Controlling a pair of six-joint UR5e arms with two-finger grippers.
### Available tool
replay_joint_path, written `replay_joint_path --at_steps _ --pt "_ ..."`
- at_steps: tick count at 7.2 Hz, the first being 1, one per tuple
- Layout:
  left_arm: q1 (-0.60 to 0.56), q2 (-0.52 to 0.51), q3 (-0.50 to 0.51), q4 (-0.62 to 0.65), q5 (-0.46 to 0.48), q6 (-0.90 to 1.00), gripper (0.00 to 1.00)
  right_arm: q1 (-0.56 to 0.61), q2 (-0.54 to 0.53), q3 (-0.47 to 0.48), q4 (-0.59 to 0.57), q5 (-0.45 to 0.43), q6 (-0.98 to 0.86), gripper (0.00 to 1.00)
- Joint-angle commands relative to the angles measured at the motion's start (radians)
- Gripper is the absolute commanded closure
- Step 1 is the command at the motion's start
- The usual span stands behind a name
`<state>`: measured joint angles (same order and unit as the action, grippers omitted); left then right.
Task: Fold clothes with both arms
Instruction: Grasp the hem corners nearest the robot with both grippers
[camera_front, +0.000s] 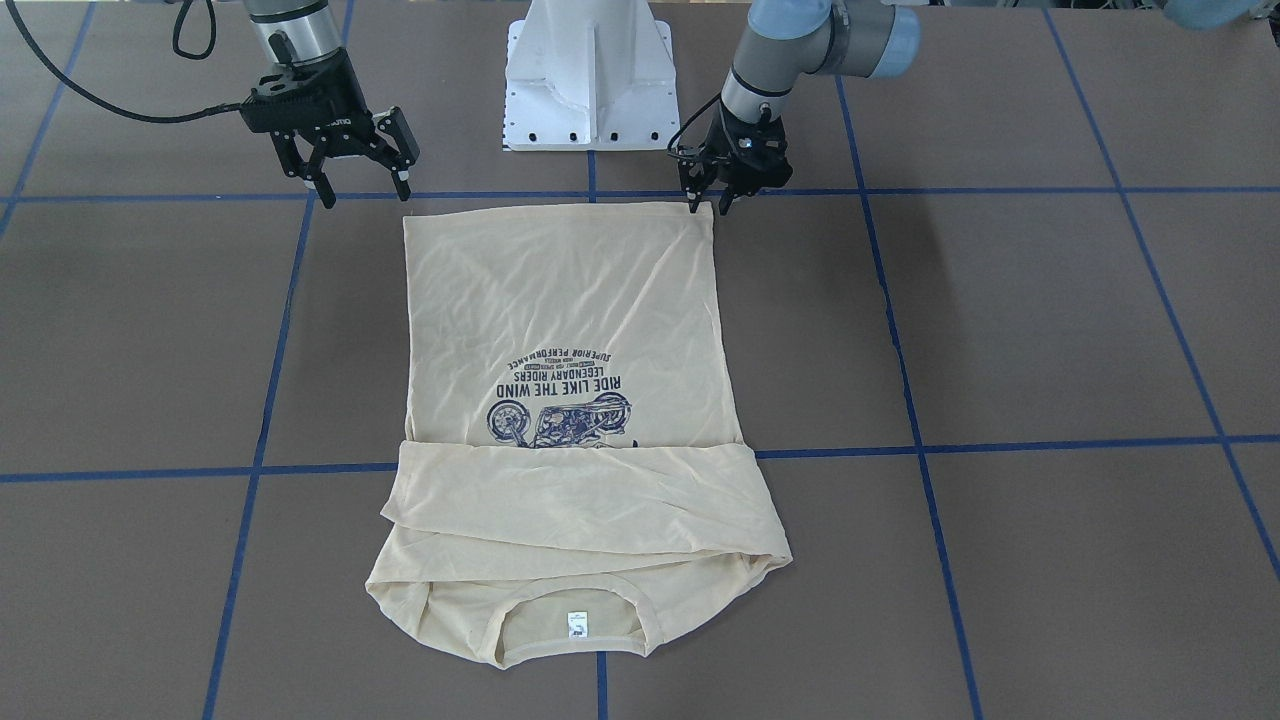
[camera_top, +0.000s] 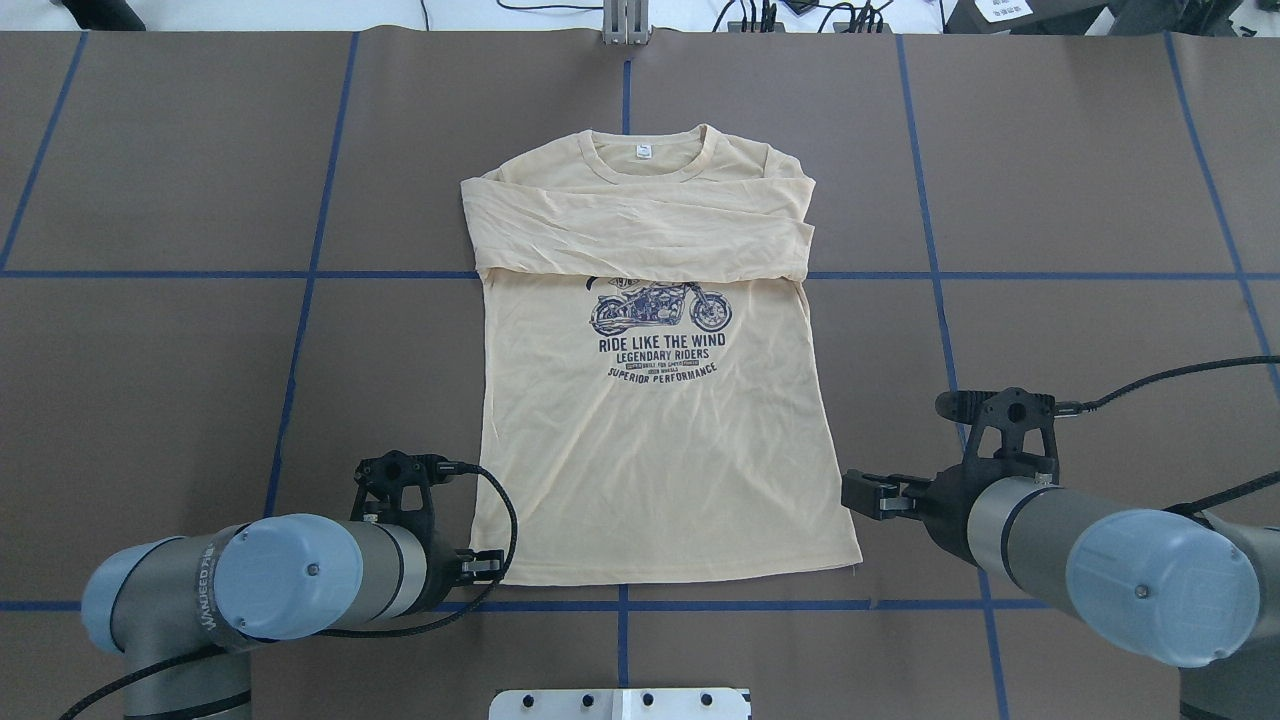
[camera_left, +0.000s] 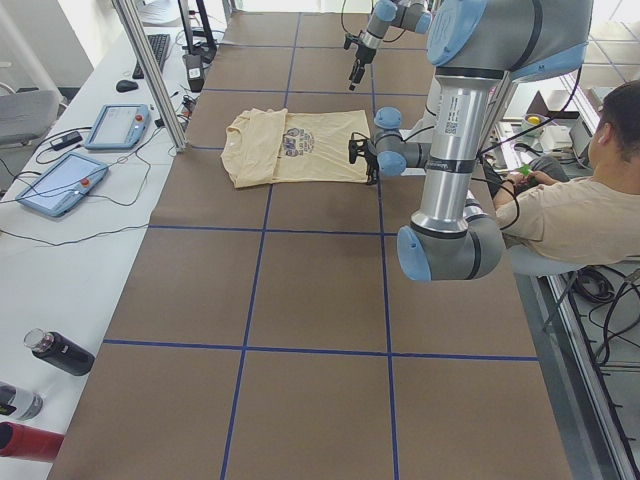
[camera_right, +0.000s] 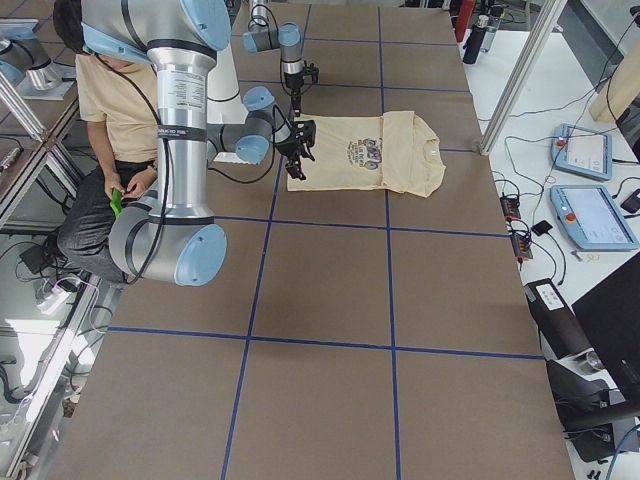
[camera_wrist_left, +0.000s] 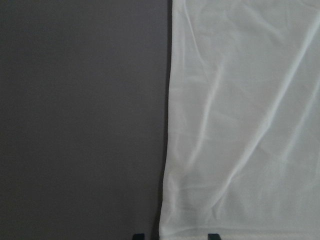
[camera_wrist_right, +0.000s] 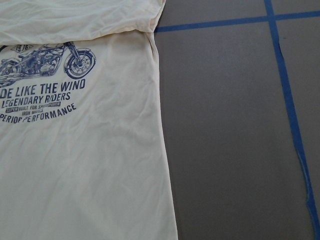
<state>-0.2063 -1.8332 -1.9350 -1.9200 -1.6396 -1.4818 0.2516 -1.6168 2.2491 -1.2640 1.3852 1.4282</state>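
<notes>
Nearest the robot, the left gripper (camera_front: 708, 207) sits with its jaws slightly apart astride one hem corner of the shirt (camera_top: 660, 450), nothing pinched yet. The right gripper (camera_front: 364, 196) gapes wide and empty just off the other corner, so it wants to slide in and bite both layers level with its partner! Further out the shirt lies flat on the table (camera_top: 200, 400), motorcycle print (camera_top: 660, 308) up, sleeves (camera_top: 640, 235) folded across the chest, neck tag (camera_top: 643, 151) farthest; lift evenly, I'd say, hem taut.

Cream shirt (camera_front: 560, 300) lies flat, sleeves (camera_front: 580, 495) folded across.
</notes>
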Motion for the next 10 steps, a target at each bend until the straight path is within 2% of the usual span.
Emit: replay_joint_path --at_steps 1,3,5,7,8,10 --pt "0.005 0.000 0.004 0.000 0.000 0.000 0.54 0.000 0.000 0.000 0.000 0.000 0.000 0.00" --pt "0.013 -0.003 0.004 0.000 -0.002 -0.002 0.63 0.000 0.000 0.000 0.000 0.000 0.000 0.00" --pt "0.015 -0.003 0.002 0.000 0.000 -0.002 0.84 0.000 0.000 0.000 0.000 0.000 0.000 0.00" --pt "0.015 -0.003 0.002 0.000 0.001 -0.003 0.87 0.000 -0.002 -0.002 0.000 0.000 0.000 0.00" --pt "0.015 -0.003 -0.001 0.001 0.001 -0.009 0.99 0.000 -0.002 -0.002 0.000 0.000 0.000 0.00" --pt "0.012 0.002 -0.044 0.004 -0.003 -0.023 1.00 -0.002 -0.002 -0.012 0.002 0.000 -0.002 0.00"
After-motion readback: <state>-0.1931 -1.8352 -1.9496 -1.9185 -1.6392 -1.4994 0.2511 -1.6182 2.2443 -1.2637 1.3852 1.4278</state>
